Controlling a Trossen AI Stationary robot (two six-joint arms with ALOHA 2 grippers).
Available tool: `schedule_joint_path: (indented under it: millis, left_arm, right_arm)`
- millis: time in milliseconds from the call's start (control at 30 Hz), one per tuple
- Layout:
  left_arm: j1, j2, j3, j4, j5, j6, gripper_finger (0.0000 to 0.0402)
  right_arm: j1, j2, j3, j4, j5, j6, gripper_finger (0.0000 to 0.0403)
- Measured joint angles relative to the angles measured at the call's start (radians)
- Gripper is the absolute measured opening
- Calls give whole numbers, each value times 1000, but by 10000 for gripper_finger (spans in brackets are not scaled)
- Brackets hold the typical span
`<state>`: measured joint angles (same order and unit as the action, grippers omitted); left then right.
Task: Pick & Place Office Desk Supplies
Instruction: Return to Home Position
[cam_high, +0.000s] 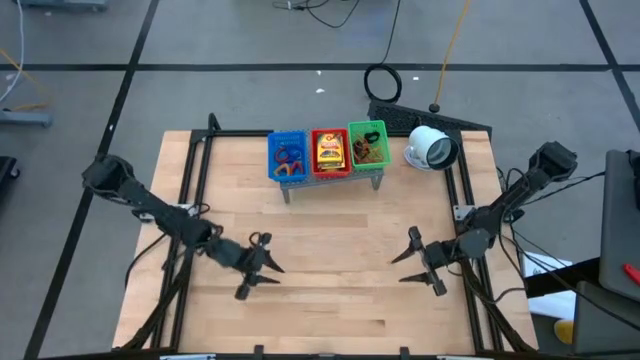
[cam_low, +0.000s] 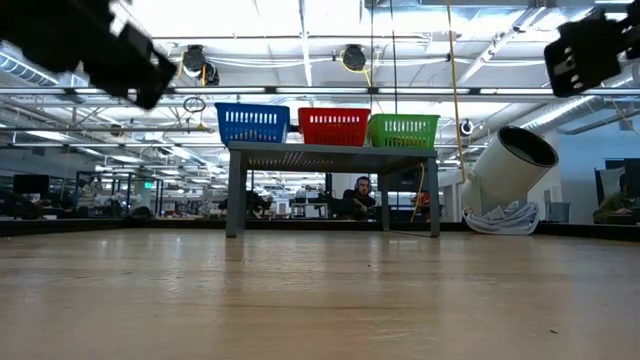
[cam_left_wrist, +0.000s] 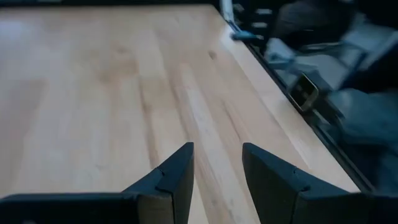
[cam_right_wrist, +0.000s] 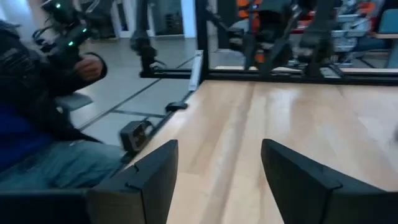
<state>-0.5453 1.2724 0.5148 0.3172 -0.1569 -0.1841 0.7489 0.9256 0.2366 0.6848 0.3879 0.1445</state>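
Left gripper (cam_left_wrist: 217, 146) and right gripper (cam_right_wrist: 219, 143): jaws open, empty, over the pale wooden table (cam_high: 330, 300). Office desk supplies (cam_high: 331, 152) (all binned) sit atop the grey perforated metal shelf (cam_low: 330, 152), well beyond both; neither arm nearer.

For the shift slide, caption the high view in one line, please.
Blue plastic bin, red plastic bin and green plastic bin on grey metal shelf; left gripper, right gripper open.

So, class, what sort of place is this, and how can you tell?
Probably a robotics lab in a large hall: left gripper and right gripper, both open, over a wooden table; cables on the grey floor; a person seated beyond.
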Motion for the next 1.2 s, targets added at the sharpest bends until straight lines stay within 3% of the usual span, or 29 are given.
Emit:
schedule_joint_path:
  millis: [200,467,900,1033,1200]
  left_arm:
    - [154,-49,-144,107,225,42,143]
    - [336,-71,-197,105,436,160,143]
    - [718,-71,-198,62,827,319,143]
    - [793,-71,-208,51,907,365,143]
    - [852,-71,-284,114,969,370,143]
  right_arm:
    - [-90,-57,-60,2,-58,22,222]
    - [-281,-144,-200,30,-145,102,221]
    - [-680,-197,-219,4,-512,53,221]
    - [-727,-196,-220,-16,-513,27,221]
    - [-742,-197,-220,-24,-427,1,221]
